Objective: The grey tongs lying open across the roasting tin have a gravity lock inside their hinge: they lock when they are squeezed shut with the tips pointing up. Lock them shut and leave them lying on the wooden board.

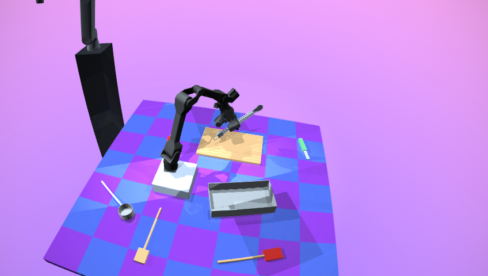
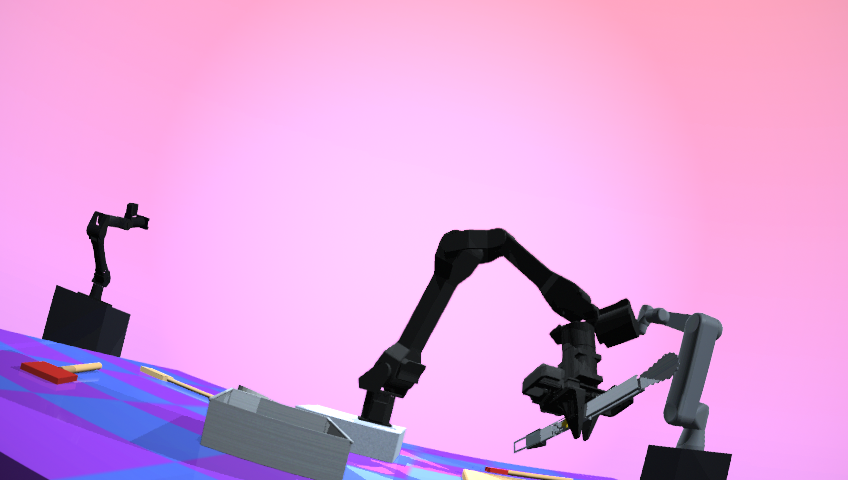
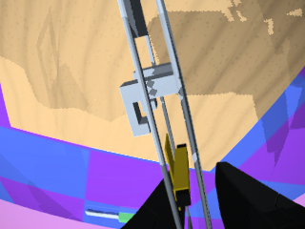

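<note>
The grey tongs (image 1: 248, 116) (image 2: 615, 397) (image 3: 164, 86) are in my gripper (image 1: 233, 125) (image 2: 581, 431) (image 3: 198, 173), which is shut on them around their arms. They hang in the air above the wooden board (image 1: 236, 153) (image 2: 476, 474) (image 3: 29, 48). The dark scalloped tips slant upward, and the hinge end with its wire loop is lower. The two arms lie close together, with a narrow gap in the wrist view. The lock inside the hinge is hidden. The roasting tin (image 1: 243, 212) (image 2: 273, 434) stands empty.
A green-handled tool (image 1: 302, 144) (image 3: 126, 218) lies beyond the board. A red spatula (image 1: 273, 253) (image 2: 47, 371), a wooden spatula (image 1: 141, 255) (image 2: 153, 373) and a long-handled pan (image 1: 126, 217) lie around the tin and the white base (image 1: 176, 181). Another red-headed tool (image 1: 168, 138) (image 2: 496, 471) is partly hidden.
</note>
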`<state>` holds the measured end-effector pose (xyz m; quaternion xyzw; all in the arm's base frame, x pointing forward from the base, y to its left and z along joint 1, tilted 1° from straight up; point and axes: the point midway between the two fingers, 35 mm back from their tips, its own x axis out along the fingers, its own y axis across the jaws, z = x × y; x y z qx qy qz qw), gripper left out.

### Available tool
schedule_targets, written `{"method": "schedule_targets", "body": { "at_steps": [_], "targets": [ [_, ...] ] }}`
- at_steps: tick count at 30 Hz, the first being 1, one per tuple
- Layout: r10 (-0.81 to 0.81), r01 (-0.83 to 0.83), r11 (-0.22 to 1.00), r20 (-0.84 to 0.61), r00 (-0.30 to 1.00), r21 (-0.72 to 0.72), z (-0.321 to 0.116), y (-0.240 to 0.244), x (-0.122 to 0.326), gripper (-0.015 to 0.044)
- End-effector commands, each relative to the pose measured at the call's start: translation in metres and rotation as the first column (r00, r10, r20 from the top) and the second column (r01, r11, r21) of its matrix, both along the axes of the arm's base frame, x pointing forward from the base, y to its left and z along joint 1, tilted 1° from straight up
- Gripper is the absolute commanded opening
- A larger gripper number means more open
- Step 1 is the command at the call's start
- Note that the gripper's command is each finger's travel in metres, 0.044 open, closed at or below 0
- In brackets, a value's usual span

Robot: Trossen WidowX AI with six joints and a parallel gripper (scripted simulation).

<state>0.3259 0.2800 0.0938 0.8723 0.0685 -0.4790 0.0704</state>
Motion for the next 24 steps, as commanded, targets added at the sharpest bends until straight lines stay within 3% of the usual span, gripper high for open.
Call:
{"method": "schedule_targets", "body": {
  "at_steps": [1, 24],
  "targets": [
    [0.008, -0.009, 1.000, 0.087, 0.996, 0.006, 0.004, 0.001, -0.001, -0.0150],
    [-0.056, 0.006, 0.995, 0.496, 0.866, 0.101, 0.033, -0.009, -0.027, -0.0150]
  ]
}}
